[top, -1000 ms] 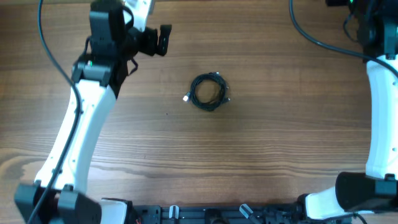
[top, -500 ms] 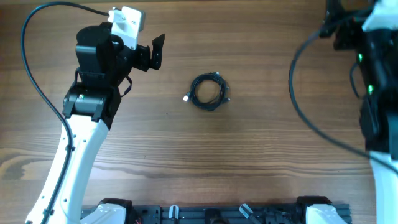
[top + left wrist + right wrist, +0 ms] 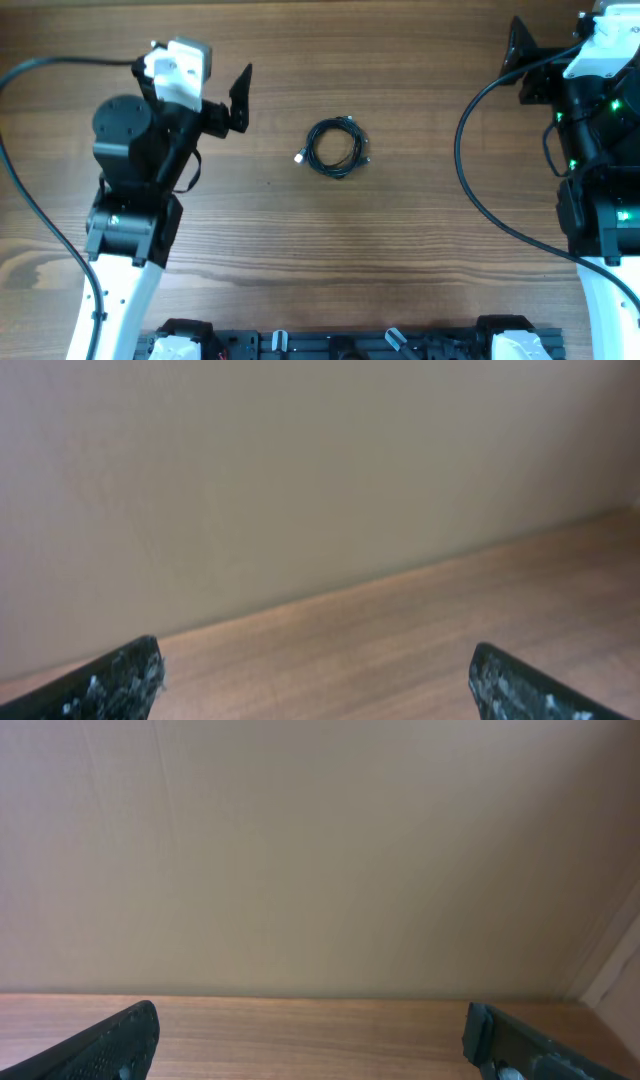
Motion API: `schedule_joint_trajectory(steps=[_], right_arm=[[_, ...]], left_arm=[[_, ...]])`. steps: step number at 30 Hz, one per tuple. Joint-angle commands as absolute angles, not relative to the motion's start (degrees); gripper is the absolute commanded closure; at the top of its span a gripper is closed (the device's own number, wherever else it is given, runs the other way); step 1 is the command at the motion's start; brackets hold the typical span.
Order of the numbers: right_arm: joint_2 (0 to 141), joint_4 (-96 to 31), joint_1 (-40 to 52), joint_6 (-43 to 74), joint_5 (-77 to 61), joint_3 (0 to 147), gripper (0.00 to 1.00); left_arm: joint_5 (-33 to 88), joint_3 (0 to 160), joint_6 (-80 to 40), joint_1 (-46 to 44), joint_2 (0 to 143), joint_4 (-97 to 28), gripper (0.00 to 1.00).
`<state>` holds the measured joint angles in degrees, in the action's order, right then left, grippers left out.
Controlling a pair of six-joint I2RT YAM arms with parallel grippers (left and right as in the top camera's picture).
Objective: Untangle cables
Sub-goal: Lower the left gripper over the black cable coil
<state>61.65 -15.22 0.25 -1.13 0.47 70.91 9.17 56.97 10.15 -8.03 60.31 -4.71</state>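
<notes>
You are swinging both arms into new poses. The left fingers [image 3: 240, 95] are sitting lower and further left than a second ago, and the right fingers [image 3: 519, 55] are now showing more fully in the overhead view, near its right edge. The cables [image 3: 335, 148] are lying exactly where they were, a small tight coil near the middle of the surface [image 3: 400, 250], with the white plug [image 3: 299, 157] poking out on the coil's left side. So nothing is being untangled yet; I judge you are still setting up the approach.

Both wrist views are showing fingers spread wide with nothing between them. They are looking across bare wood at a plain wall [image 3: 320, 850], so neither pair is aiming at the coil. The coil is lying well apart from both pairs. It is nearer the left fingers, to their right and slightly lower in the overhead view. The right fingers are hanging farther off, on the coil's other side.
</notes>
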Motion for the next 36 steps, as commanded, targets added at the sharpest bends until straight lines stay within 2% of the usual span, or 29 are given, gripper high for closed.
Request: schedule_joint_trajectory(steps=[1, 9, 13, 18, 23, 29, 36], right_arm=[[61.28, -14.81, 0.58, 0.08, 1.54, 69.23, 0.00], [61.28, -11.35, 0.60, 0.45, 1.45, 64.18, 0.00], [61.30, -13.78, 0.60, 4.80, 1.26, 63.72, 0.00], [61.80, -15.49, 0.58, 4.49, 1.30, 63.72, 0.00], [62.50, -16.29, 0.58, 4.56, 1.28, 63.72, 0.00], [63.46, -18.33, 0.58, 4.71, 0.78, 63.72, 0.00], [63.70, -21.98, 0.58, 5.13, -0.54, 63.72, 0.00]], left_arm=[[8.27, 50.06, 9.58, -7.75, 58.43, -0.99, 0.00], [8.10, 47.99, 9.61, -7.64, 57.89, 0.47, 0.00], [6.07, 47.99, 9.43, -7.66, 58.13, 0.93, 0.00], [3.84, 47.99, 2.33, -7.64, 58.30, 1.28, 0.00], [3.81, 47.99, -5.69, -7.66, 60.60, -6.44, 0.00], [15.49, 47.99, -5.63, -7.66, 69.08, -10.11, 0.00], [23.00, 47.99, -5.67, -7.79, 79.15, -7.64, 0.00]])
